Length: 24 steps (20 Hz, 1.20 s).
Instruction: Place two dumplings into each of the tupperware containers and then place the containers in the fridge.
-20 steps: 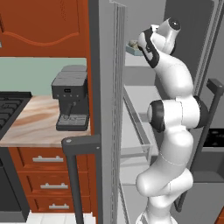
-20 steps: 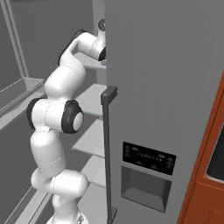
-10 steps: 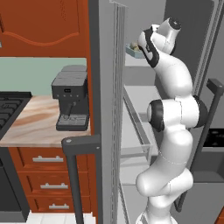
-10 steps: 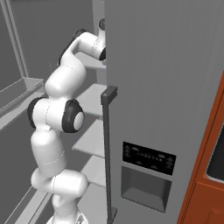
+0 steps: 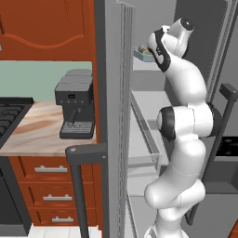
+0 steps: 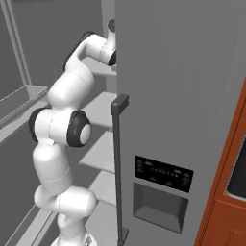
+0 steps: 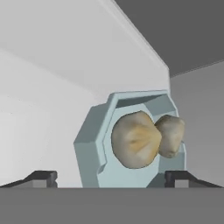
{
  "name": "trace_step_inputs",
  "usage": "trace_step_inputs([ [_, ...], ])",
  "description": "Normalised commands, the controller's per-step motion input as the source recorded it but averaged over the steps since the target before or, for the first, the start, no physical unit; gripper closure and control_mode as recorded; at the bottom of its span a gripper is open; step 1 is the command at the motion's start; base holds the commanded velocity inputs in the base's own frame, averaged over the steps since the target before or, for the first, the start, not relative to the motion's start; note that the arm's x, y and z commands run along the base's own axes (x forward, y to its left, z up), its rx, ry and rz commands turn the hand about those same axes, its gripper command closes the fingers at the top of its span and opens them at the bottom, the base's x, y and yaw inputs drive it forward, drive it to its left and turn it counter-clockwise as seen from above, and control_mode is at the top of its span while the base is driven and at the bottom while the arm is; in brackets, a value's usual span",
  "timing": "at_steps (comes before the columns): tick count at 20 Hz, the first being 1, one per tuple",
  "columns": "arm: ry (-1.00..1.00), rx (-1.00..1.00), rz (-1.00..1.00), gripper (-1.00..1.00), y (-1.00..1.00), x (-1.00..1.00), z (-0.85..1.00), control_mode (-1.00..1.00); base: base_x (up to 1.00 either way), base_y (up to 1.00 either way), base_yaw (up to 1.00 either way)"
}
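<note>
The light blue-grey container (image 7: 131, 144) sits on a high fridge shelf (image 5: 148, 74), two dumplings (image 7: 146, 138) inside. The fingers (image 7: 111, 177) stand spread wide on either side of it, released. This looks like the stowing step; next calls for backing the arm straight out. The tub's long axis runs away from the hand.

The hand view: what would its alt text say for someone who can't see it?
A light blue-grey tub with cut corners rests on a pale fridge shelf and holds two beige dumplings that touch each other. The open gripper has one dark fingertip on each side of the tub, neither touching it.
</note>
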Motion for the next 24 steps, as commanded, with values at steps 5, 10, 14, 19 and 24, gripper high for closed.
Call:
trace_step_inputs([
  [5, 0.00, 0.00, 0.00, -1.00, 0.13, -0.61, 0.01, -1.00, 0.00, 0.00, 0.00],
  [10, 0.00, 0.00, 0.00, -1.00, 0.16, -0.95, -0.03, -1.00, 0.00, 0.00, 0.00],
  [14, 0.00, 0.00, 0.00, -1.00, 0.04, -1.00, -0.13, -1.00, 0.00, 0.00, 0.00],
  [19, -0.05, 0.00, 0.05, -1.00, 0.22, -1.00, -0.34, -1.00, 0.00, 0.00, 0.00],
  [24, -0.24, 0.04, 0.11, -1.00, 0.35, -1.00, -0.24, -1.00, 0.00, 0.00, 0.00],
])
